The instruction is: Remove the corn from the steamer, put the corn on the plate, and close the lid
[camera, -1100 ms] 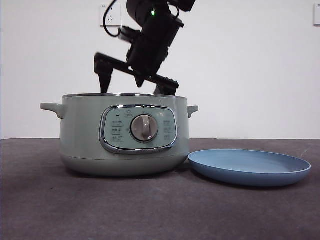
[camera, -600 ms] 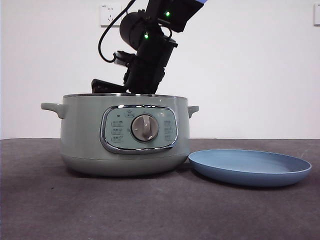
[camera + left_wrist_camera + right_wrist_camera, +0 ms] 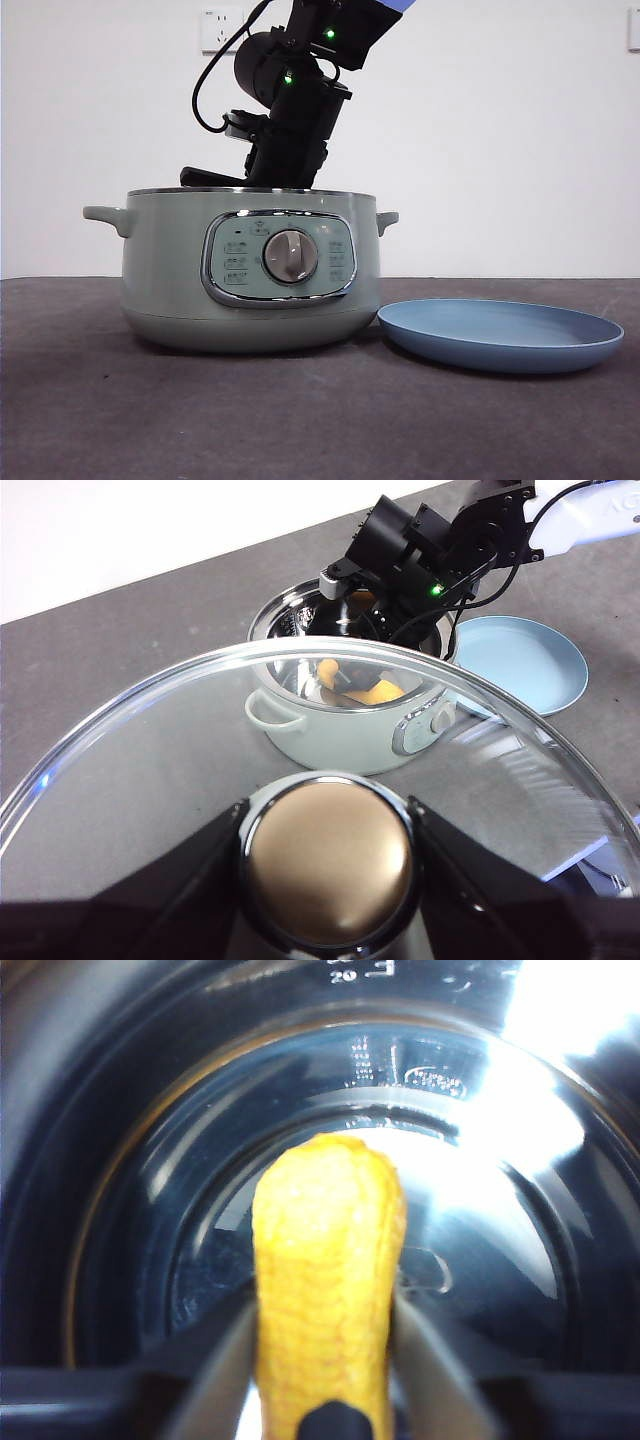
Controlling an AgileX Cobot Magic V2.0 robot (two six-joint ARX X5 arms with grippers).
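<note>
Right gripper point(image 3: 325, 1400) grips corn point(image 3: 325, 1290) — inside steamer point(image 3: 250, 270).

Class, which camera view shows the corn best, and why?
The right wrist view: the corn fills the frame between the right hand inside the steamer. The left wrist view shows only yellow glimpses through the lid; the front view hides it.

Lab test bench, bare white wall point(image 3: 500, 140), wall socket point(image 3: 221, 29), dark table point(image 3: 300, 420)
</note>
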